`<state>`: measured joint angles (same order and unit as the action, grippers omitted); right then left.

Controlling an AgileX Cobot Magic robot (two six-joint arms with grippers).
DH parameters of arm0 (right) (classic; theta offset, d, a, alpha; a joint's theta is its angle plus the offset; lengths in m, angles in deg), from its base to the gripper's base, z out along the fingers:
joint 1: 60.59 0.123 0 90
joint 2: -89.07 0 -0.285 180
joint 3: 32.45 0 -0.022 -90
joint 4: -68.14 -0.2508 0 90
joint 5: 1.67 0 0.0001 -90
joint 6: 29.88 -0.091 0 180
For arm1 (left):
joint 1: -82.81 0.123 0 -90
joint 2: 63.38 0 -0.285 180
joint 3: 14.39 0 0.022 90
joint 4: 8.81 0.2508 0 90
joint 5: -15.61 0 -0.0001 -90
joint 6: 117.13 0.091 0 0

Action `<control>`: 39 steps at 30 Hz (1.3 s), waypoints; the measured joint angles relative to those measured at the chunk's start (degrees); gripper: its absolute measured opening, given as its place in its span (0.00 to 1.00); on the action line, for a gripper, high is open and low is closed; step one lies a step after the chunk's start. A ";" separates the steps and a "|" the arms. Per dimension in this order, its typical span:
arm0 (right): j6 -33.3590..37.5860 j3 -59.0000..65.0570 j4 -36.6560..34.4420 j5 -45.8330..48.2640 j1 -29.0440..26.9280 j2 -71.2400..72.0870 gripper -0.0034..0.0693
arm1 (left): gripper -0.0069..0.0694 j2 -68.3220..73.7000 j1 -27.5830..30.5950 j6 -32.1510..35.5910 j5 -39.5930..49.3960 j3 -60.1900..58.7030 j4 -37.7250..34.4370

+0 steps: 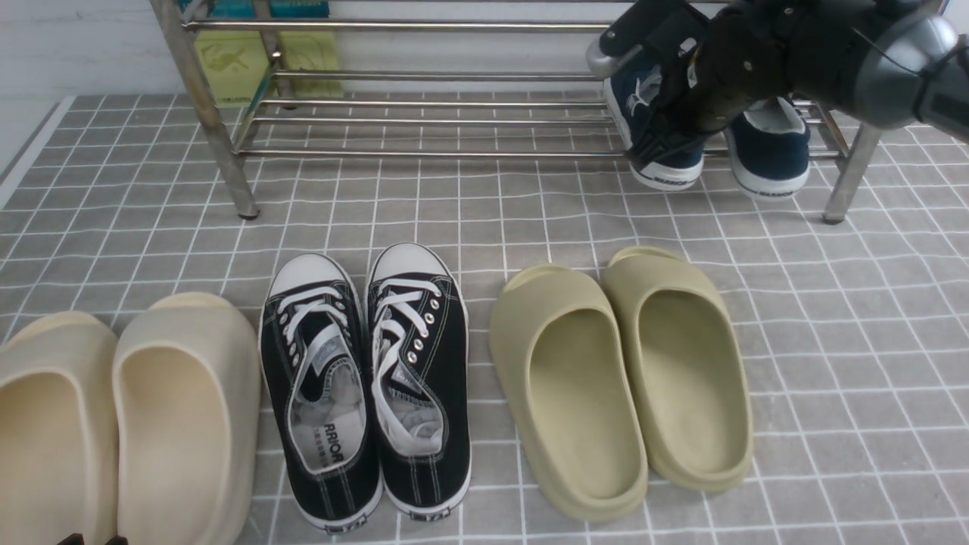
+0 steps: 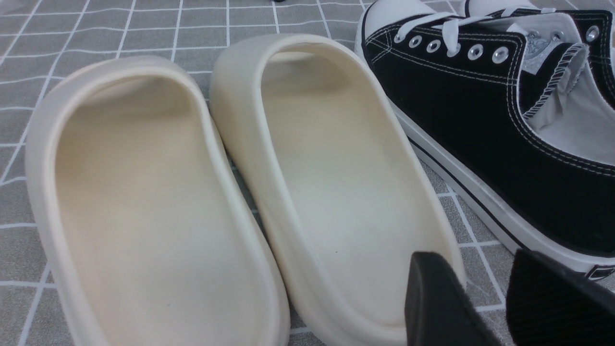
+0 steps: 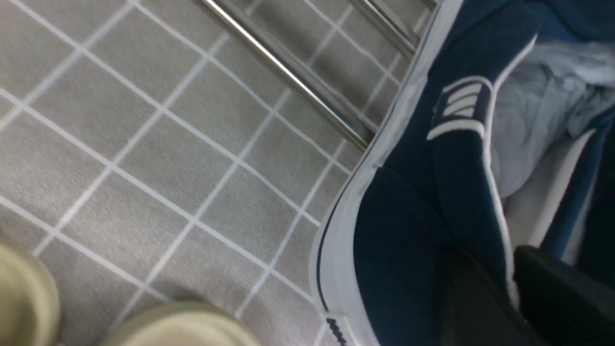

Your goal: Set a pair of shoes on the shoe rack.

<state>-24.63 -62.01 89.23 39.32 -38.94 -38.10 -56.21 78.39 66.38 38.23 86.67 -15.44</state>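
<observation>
Two navy shoes (image 1: 768, 155) sit at the far right on the low tier of the rack (image 1: 424, 121), toes pointing away and heels hanging past the near tube (image 1: 424, 154). My right gripper (image 3: 502, 274) is at the left shoe (image 1: 670, 166). One finger is inside the collar (image 3: 497, 182) and one outside, and it looks clenched on that wall, though the wrist view is blurred there. My left gripper (image 2: 473, 274) hangs released and empty at the near left, over the cream slides (image 2: 144, 192).

What worries me is that the heel overhangs smooth round tubes. Any pull toward me, or a sideways twist through the clamped collar, could drag the shoe off the near tube onto the floor (image 1: 870, 318). It could also shove the shoe into its mate just beside it. Soft canvas could fold and slip free as well.

Count: two navy shoes, two black sneakers (image 1: 420, 393), two olive slides (image 1: 568, 393), two cream slides, one rack, two grippers.
</observation>
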 joint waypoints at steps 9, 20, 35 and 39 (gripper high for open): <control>0.00 -0.02 1.95 0.77 0.00 0.00 0.24 | 0.40 0.00 0.00 0.00 0.00 0.00 0.00; -9.74 -0.02 2.62 -0.23 -1.32 0.52 0.59 | 0.40 0.00 0.00 0.00 0.00 0.00 0.00; -14.43 -0.71 -2.19 4.82 -7.58 15.85 0.76 | 0.40 0.00 0.00 0.00 0.00 0.00 0.00; -9.22 4.63 -11.13 10.71 -14.64 16.39 0.51 | 0.40 0.00 0.00 0.00 0.00 0.00 0.00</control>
<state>-33.84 -57.38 78.10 50.03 -53.57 -21.70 -56.21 78.39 66.38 38.23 86.67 -15.44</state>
